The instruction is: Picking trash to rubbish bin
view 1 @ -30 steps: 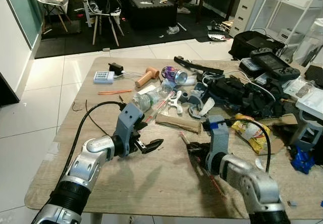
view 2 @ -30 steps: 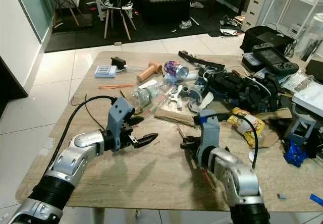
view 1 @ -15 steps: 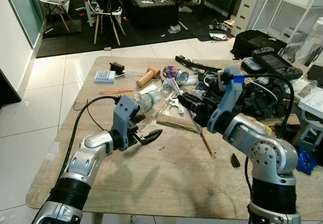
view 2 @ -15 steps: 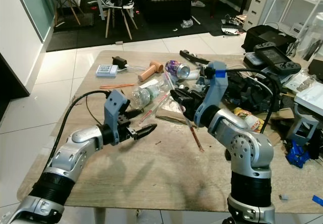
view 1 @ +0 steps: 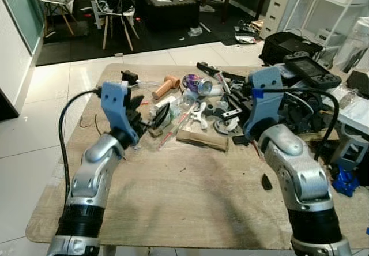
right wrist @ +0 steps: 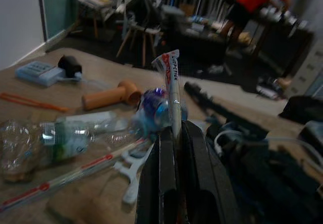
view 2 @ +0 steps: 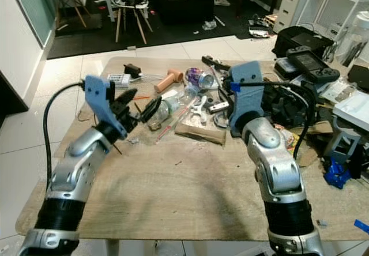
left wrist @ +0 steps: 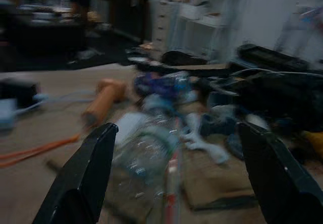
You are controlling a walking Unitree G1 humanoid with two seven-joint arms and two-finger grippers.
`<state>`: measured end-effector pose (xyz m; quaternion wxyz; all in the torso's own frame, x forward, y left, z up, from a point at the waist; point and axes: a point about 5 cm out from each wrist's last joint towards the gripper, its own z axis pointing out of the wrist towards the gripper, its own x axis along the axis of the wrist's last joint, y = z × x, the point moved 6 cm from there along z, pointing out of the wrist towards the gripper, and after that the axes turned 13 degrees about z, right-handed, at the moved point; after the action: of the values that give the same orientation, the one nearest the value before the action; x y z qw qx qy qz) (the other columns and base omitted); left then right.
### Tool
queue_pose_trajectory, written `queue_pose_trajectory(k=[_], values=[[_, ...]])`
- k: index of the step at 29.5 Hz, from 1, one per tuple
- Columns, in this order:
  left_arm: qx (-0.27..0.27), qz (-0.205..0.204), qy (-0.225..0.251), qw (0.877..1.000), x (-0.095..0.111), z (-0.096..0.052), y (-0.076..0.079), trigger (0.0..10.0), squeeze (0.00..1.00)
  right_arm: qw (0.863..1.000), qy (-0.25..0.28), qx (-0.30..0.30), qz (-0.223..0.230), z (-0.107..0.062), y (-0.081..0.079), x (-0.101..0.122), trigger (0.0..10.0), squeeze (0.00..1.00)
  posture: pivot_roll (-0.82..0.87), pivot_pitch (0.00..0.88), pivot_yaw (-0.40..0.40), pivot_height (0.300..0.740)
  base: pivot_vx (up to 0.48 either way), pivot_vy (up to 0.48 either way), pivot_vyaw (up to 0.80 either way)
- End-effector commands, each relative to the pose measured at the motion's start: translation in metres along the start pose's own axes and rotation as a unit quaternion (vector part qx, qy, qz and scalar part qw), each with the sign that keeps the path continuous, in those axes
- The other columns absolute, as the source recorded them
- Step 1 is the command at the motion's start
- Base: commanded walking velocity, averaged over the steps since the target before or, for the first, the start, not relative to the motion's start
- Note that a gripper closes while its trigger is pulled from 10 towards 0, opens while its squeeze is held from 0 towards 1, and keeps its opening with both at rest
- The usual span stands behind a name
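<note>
- Right gripper (right wrist: 174, 148): jaws clamped on thin paper-wrapped chopsticks (right wrist: 172, 90), lifted above worktop (view 1: 173, 204) clutter. Light, stiff; doesn't bend easily.
- Left gripper (left wrist: 176, 178): jaws apart, facing the crushed clear plastic bottle (left wrist: 149, 151). Springy, slick; grip mid-body.

Wooden mallet (view 1: 167, 87), game controller (view 1: 309, 73)

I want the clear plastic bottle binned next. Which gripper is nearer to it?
Left. The left gripper is open right at the clear plastic bottle, which lies between its fingers in the wrist view. The right gripper is farther along the table, shut on paper-wrapped chopsticks.
</note>
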<state>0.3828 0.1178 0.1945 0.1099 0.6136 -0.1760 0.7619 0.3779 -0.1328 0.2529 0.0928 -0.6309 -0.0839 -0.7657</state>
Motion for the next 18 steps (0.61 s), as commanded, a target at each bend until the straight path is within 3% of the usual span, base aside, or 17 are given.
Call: queue_pose_trajectory(k=[1,3,4,6,7,18], values=[[0.059,0.03,-0.014,0.998,-0.005,-0.004,-0.011,10.0,0.42,1.0,0.002,-0.02,0.001,-0.004,0.007,-0.01,10.0,0.0,-0.09,0.08,-0.018,0.74,0.0,0.0,-0.8],[0.074,0.039,-0.016,0.996,-0.006,-0.005,-0.013,10.0,0.42,1.0,0.003,-0.022,0.002,-0.004,0.009,-0.012,10.0,0.0,-0.09,0.081,-0.018,0.74,0.0,0.0,-0.8],[0.081,0.046,-0.014,0.996,-0.005,-0.005,-0.013,10.0,0.11,1.0,0.008,-0.027,0.005,-0.004,0.009,-0.014,10.0,0.0,-0.09,0.08,-0.018,0.74,0.0,0.0,-0.8],[0.084,0.051,-0.012,0.995,-0.004,-0.005,-0.012,10.0,0.11,0.999,0.013,-0.03,0.007,-0.004,0.01,-0.015,10.0,0.0,-0.09,0.08,-0.018,0.74,0.0,0.0,-0.8],[0.087,0.051,-0.006,0.995,-0.001,-0.005,-0.012,10.0,0.0,0.999,0.015,-0.031,0.008,-0.004,0.009,-0.015,10.0,0.0,-0.09,0.08,-0.019,0.74,0.0,0.0,-0.8],[0.118,0.047,0.014,0.992,0.012,0.002,-0.011,10.0,0.0,0.999,0.033,-0.013,-0.003,-0.002,-0.002,-0.014,10.0,0.0,-0.09,0.078,-0.022,0.74,0.0,0.0,-0.8]])
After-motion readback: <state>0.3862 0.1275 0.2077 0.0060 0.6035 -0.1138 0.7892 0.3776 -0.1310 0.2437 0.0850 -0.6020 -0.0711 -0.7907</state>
